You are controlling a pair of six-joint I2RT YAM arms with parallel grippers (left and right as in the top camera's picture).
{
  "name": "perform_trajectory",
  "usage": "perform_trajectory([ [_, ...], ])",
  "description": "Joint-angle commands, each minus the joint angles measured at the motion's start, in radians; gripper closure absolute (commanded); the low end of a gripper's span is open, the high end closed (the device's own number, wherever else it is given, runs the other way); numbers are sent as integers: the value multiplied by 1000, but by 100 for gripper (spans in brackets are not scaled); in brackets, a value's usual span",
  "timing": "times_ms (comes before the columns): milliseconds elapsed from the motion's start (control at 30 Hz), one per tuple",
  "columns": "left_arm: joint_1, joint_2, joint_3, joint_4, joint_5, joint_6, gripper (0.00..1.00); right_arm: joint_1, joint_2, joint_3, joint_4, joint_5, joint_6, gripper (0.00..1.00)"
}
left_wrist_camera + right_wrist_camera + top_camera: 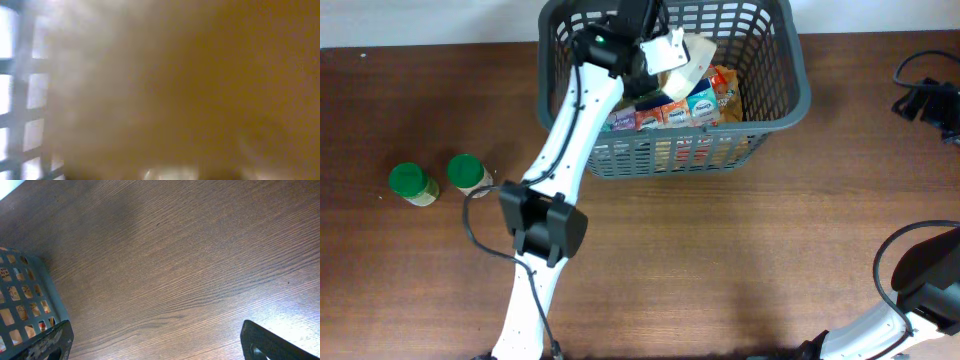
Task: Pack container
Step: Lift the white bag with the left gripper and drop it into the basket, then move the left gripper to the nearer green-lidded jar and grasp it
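The overhead camera looks straight down from well above on the wooden table (720,260), with the dark grey basket (798,80) at top centre. The left wrist camera sits inside that basket, so near its contents that everything blurs orange-brown, with the lattice wall at left. The right wrist camera faces the table closely at a slant and catches the basket's corner at lower left.

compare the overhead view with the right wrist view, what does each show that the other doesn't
Only overhead: two green-lidded jars standing on the table to the left, and the left arm reaching down into the basket. Only right wrist: a close look at the grain of the bare wood. Both: the dark grey lattice basket and the brown wooden table.
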Motion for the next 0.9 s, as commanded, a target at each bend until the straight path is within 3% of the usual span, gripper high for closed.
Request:
perform_trajectory([
  [0, 2, -36, 23, 3, -75, -149, 1, 3, -15, -5, 2, -8, 7, 1],
  [200, 21, -139, 118, -33, -92, -373, 1, 3, -15, -5, 3, -8, 7, 1],
  [433, 79, -344, 176, -125, 2, -380, 1, 3, -15, -5, 2, -8, 7, 1],
  [633, 225, -418, 176, -312, 2, -402, 1, 3, -15, -5, 2, -8, 7, 1],
  [767, 363, -399, 152, -471, 2, -549, 1, 3, -15, -5, 2, -8, 7, 1],
  [867, 464, -388, 82, -488, 18, -653, 1, 3, -15, -5, 2, -8, 7, 1],
])
